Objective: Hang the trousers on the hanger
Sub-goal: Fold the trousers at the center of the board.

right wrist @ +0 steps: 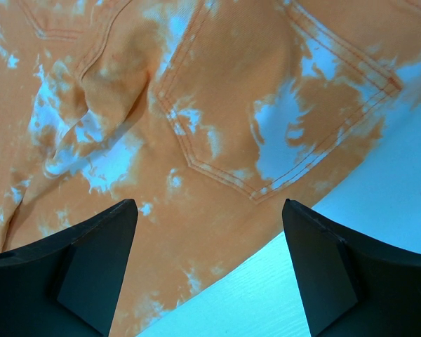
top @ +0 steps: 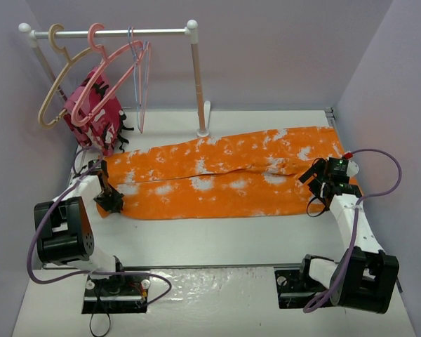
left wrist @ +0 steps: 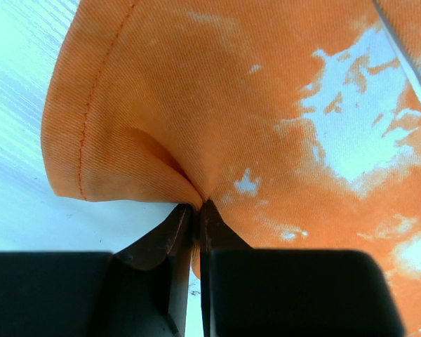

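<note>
The orange tie-dye trousers [top: 224, 175] lie flat across the table, leg ends at the left, waist at the right. My left gripper [top: 112, 201] is shut on the hem of the near leg; the left wrist view shows the cloth [left wrist: 217, 112] pinched between the fingertips [left wrist: 196, 207] and lifted slightly. My right gripper [top: 321, 184] is open above the waist's near edge; in the right wrist view a back pocket [right wrist: 266, 119] shows between its wide-apart fingers. The salmon-pink hanger [top: 109, 70] hangs on the rail at the back left.
A clothes rail [top: 112, 31] stands at the back left with a beige hanger [top: 56, 77], thin wire hangers [top: 139, 77] and a pink-red patterned backpack [top: 95, 116]. Its right post [top: 198, 84] stands just behind the trousers. Walls close in on both sides.
</note>
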You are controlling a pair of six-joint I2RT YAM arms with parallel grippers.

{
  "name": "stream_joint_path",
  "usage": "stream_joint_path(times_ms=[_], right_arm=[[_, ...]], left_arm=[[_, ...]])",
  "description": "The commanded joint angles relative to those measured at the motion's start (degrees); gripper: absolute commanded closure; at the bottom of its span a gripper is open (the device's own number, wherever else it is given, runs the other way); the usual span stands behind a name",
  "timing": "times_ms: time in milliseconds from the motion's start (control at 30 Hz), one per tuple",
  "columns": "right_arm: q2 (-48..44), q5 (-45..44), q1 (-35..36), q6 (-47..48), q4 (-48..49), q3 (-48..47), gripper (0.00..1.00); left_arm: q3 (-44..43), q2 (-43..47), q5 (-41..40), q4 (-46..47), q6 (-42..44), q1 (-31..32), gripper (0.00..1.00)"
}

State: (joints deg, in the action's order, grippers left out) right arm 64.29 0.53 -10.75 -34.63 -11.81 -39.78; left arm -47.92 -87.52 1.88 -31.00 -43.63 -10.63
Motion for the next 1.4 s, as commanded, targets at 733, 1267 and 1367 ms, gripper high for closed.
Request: stream_joint_path(times_ms=[733, 1267, 1367], right_arm=[[16.1, -18.5, -15.1, -13.7, 4.2, -1.4, 0.10], [27.3, -13.7, -15.8, -10.8, 11.2, -3.0, 0.32], [27.5, -13.4, -15.8, -10.0, 11.1, -2.4, 0.51]], left_arm=[[-2.2, 9.8, -2.2, -3.6, 4.6, -0.2, 1.00], [-3.1, 11.1, -4.3, -4.8, 5.0, -0.2, 1.00], [-3.0, 11.7, -4.5, -5.0, 5.1, -0.1, 1.00]])
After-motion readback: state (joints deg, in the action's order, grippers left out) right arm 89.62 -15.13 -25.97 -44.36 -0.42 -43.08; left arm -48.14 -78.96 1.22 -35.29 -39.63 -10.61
